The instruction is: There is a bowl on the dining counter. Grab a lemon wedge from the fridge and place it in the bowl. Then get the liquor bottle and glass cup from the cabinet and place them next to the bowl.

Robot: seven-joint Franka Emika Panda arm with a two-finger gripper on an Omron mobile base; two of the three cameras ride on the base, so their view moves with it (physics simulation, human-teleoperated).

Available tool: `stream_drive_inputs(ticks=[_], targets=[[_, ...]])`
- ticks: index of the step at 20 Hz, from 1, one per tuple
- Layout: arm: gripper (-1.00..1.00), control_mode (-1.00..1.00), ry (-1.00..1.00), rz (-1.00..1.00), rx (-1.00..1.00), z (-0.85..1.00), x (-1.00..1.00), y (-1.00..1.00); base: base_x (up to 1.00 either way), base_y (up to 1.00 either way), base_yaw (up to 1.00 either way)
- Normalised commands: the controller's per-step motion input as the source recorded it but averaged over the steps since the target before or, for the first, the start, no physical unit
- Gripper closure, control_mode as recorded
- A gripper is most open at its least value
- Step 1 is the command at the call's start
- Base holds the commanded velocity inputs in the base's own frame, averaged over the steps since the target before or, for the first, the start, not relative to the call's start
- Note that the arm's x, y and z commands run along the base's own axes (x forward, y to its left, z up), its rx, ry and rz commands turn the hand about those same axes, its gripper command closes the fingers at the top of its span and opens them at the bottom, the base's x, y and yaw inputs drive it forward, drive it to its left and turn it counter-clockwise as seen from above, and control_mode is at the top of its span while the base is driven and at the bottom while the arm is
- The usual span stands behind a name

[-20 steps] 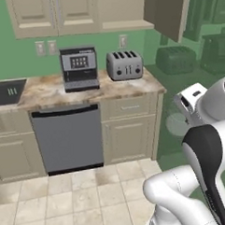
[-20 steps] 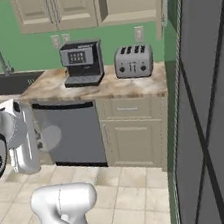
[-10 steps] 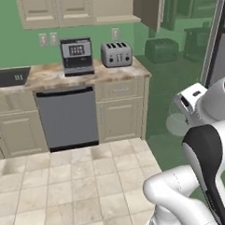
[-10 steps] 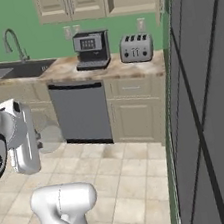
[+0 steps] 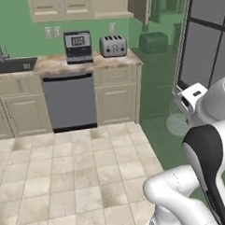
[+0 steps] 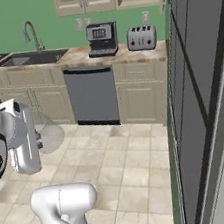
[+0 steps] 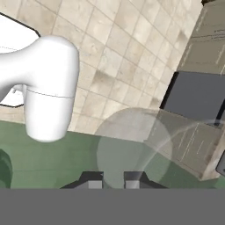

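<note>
Base backed away, sink (image 6: pixel 31 58) perhaps entering view

Clear, seemingly smooth glass cup (image 7: pixel 132 149); matt beige floor tiles (image 5: pixel 75 177).

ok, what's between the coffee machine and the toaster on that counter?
Nothing. There is just a bare strip of the stone counter top between the coffee machine and the toaster, seen in both base views.

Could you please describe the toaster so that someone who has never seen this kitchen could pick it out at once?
Find the stone counter along the green wall, above the grey dishwasher. Two appliances stand on it side by side near its right end. The toaster is the low, silver, rounded box with slots on top, right of the taller black coffee machine, which has a screen.
</note>
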Motion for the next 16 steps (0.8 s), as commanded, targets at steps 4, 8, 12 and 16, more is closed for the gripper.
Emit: stream_drive_inputs(ticks=[4, 8, 12, 16], targets=[[1.0, 1.0, 0.0, 0.0, 0.0, 0.0, 0.0, 0.0, -1.0, 0.51, 0.1], [1.0, 1.0, 0.0, 0.0, 0.0, 0.0, 0.0, 0.0, -1.0, 0.55, 0.12], [1.0, 1.0, 0.0, 0.0, 0.0, 0.0, 0.0, 0.0, -1.0, 0.55, 0.12], [1.0, 1.0, 0.0, 0.0, 0.0, 0.0, 0.0, 0.0, -1.0, 0.63, 0.12]])
